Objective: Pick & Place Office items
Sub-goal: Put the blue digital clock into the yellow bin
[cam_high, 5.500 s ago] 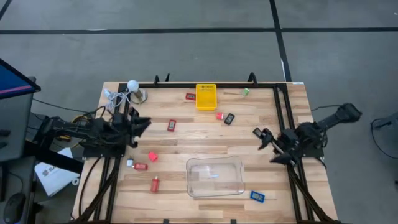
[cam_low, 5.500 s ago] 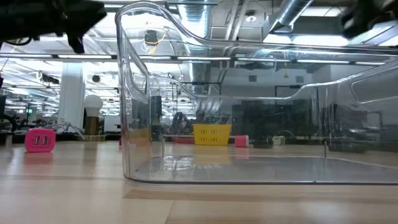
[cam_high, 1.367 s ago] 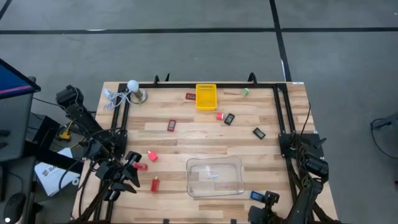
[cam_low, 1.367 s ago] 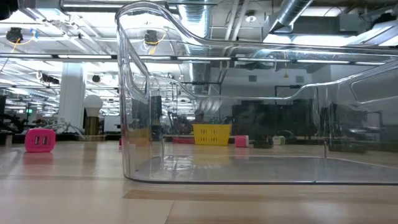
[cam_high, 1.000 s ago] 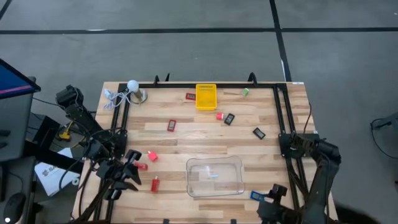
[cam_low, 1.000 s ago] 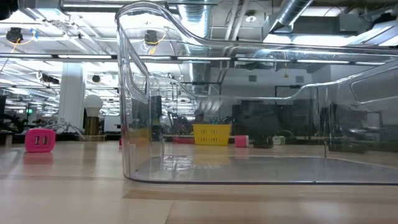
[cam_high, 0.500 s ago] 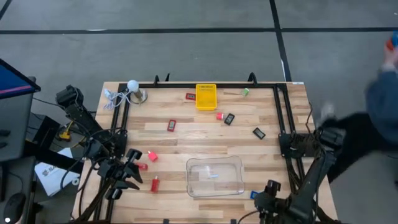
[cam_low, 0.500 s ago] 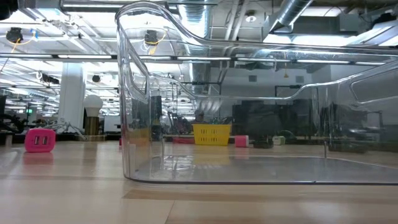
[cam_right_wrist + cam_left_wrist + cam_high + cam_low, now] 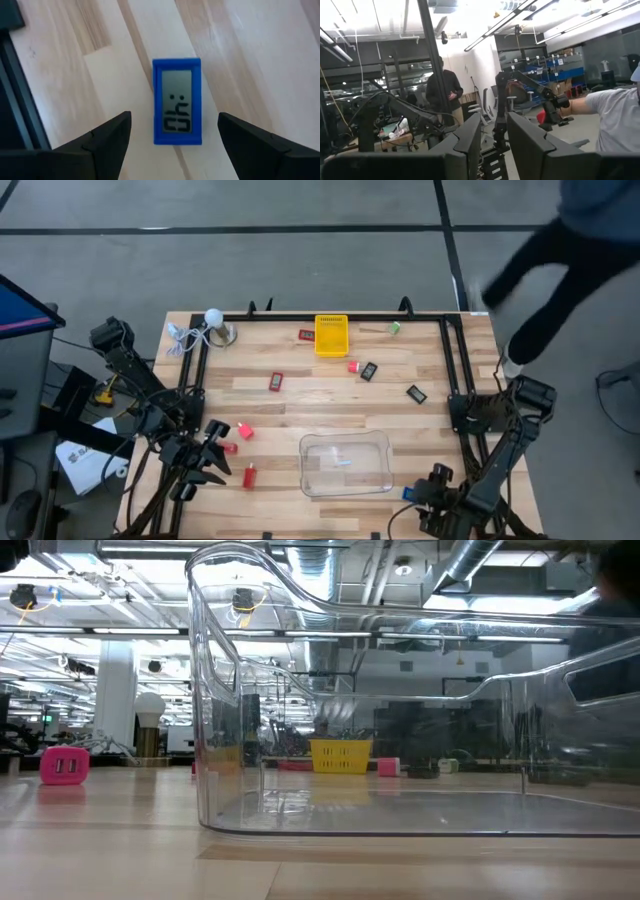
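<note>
Your right gripper (image 9: pixel 172 135) hangs wide open straddling the blue clock (image 9: pixel 177 101) at the table's (image 9: pixel 300 395) five o'clock corner; it looks light, rigid and slick, so pinch its long plastic sides, sparing the screen.

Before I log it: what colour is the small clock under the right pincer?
Blue casing, grey display; right wrist view shows it best.
</note>
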